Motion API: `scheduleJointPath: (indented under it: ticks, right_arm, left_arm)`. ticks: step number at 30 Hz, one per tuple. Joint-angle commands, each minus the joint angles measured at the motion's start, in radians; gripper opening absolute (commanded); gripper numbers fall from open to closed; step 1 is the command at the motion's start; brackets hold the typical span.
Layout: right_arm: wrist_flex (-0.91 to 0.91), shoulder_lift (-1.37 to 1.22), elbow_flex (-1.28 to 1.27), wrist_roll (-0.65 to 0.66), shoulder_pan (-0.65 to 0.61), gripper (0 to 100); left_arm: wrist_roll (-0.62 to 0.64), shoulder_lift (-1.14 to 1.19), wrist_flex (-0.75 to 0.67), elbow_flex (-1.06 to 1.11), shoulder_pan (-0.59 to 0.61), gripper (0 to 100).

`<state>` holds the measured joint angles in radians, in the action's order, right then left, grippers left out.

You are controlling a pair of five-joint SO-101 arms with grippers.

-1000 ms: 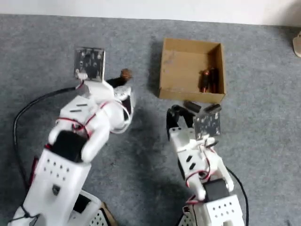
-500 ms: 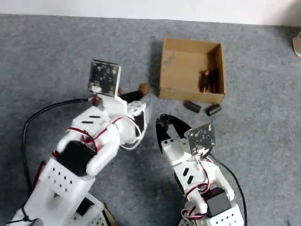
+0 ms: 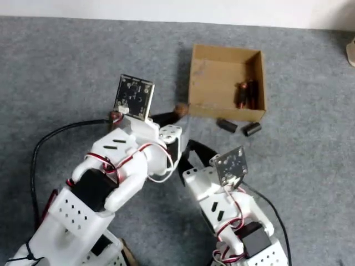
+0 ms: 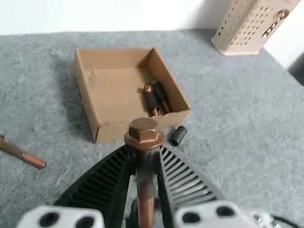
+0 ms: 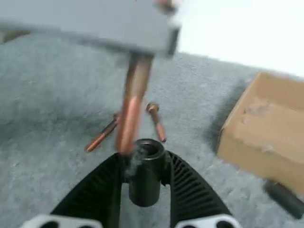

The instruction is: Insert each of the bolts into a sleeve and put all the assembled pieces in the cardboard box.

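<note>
Copper bolt (image 4: 144, 134) was clamped by its shank in the left gripper (image 4: 145, 153), hex head toward the cardboard box (image 3: 216, 83), just short of its near wall. We saw the right gripper (image 5: 142, 159), a little farther from the box, closed round a black sleeve (image 5: 144, 175), the bolt's free end close by its mouth. Both pieces looked rigid and smooth; we judged a mid-length hold, ends free, safest against slipping.
</note>
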<state>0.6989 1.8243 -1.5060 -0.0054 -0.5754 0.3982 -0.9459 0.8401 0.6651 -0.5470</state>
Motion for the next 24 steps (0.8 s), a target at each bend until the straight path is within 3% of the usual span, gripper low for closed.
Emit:
scheduleJointPath:
  ticks: [1,5,13,24]
  right_arm:
    - [0.031,0.013,0.015,-0.015,-0.067,0.5]
    - [0.033,0.013,0.013,-0.015,-0.088,0.5]
    - [0.030,0.013,0.015,-0.015,0.002,0.5]
    - [0.031,0.013,0.015,-0.012,0.007,0.5]
  left_arm:
    - [-0.002,-0.027,-0.080,0.022,0.013,0]
    - [0.000,-0.027,-0.150,0.077,0.016,0]
    - [0.005,-0.027,-0.121,0.076,0.022,0]
    - [0.000,-0.027,-0.121,0.102,0.016,0]
